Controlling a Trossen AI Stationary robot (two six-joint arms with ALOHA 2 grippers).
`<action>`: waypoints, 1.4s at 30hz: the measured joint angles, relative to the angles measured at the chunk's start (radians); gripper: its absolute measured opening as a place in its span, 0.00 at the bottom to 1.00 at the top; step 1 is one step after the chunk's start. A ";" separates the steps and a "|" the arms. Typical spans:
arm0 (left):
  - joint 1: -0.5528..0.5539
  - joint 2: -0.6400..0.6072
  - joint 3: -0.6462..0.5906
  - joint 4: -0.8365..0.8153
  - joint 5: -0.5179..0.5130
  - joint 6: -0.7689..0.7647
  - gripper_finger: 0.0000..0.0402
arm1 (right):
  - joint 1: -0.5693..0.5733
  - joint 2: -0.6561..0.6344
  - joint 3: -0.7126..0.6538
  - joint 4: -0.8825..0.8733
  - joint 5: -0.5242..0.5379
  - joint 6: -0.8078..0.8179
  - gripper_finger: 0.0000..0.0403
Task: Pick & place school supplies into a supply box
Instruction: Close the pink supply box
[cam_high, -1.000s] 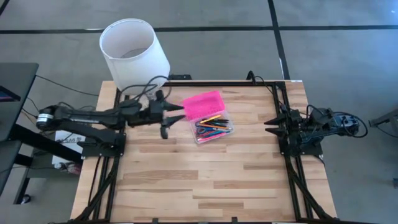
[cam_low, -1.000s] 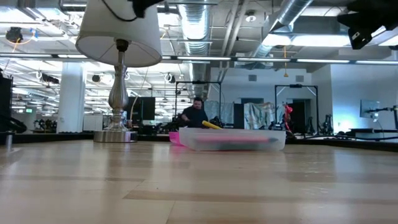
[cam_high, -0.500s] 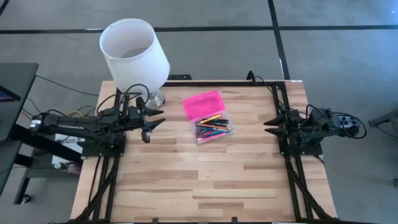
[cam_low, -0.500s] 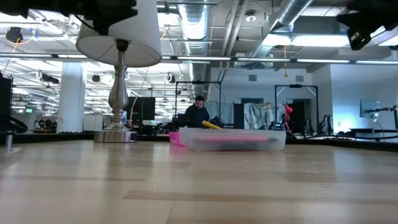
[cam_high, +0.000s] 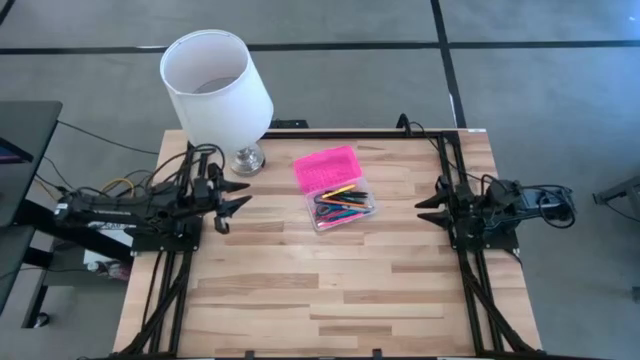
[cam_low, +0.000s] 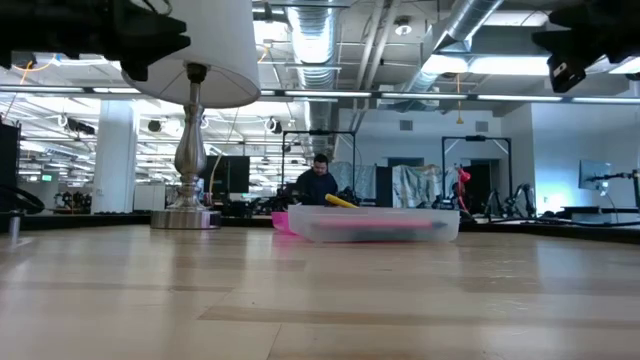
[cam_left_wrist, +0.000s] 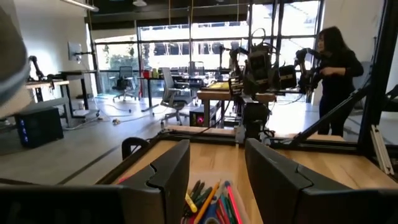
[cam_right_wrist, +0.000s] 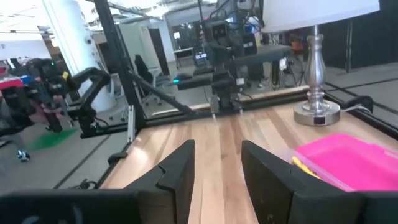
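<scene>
At the table's left edge, the left gripper (cam_high: 232, 203) hangs w/ its fingers (cam_left_wrist: 163, 174) spread apart, nothing between them, touching nothing. Over at the right edge the right gripper (cam_high: 432, 205) waits, fingers (cam_right_wrist: 180, 167) likewise apart and empty; both point toward the table's middle.

Table (cam_high: 330, 290) is pale butcher-block wood w/ a black frame round it, on a grey floor. A lamp w/ a white shade (cam_high: 213, 85) and silver base (cam_high: 246, 160) stands at the far-left corner, just beyond the left gripper. From table height the room behind is a big open workshop: ducts and pipes overhead, strip lights, racks and other rigs; a person (cam_low: 316, 183) in dark clothes is back there behind the box. The left wrist view also catches a person (cam_left_wrist: 336, 68) in black standing beyond the table's right edge.

Supply box (cam_high: 335, 187) sits open nr the middle of the far edge, pink lid (cam_high: 326, 167) lying toward the far edge, clear base (cam_low: 372, 224) toward the middle. School supplies (cam_high: 342, 205) – pens, pencils in yellow, blue, pink, black – lie inside the base. Box is between the two grippers, about midway, clear of both; seen past the left fingers, the pens show right in the gap.
</scene>
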 joint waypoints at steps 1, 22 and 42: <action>0.000 -0.018 -0.010 0.000 0.001 0.000 0.38 | 0.000 0.000 0.000 0.000 0.000 -0.004 0.31; -0.002 -0.223 -0.182 0.021 0.086 -0.020 0.38 | 0.000 0.000 0.001 -0.007 0.000 -0.017 0.31; -0.008 -0.315 -0.183 -0.106 0.234 0.020 0.38 | 0.003 0.000 0.002 -0.023 -0.002 -0.017 0.31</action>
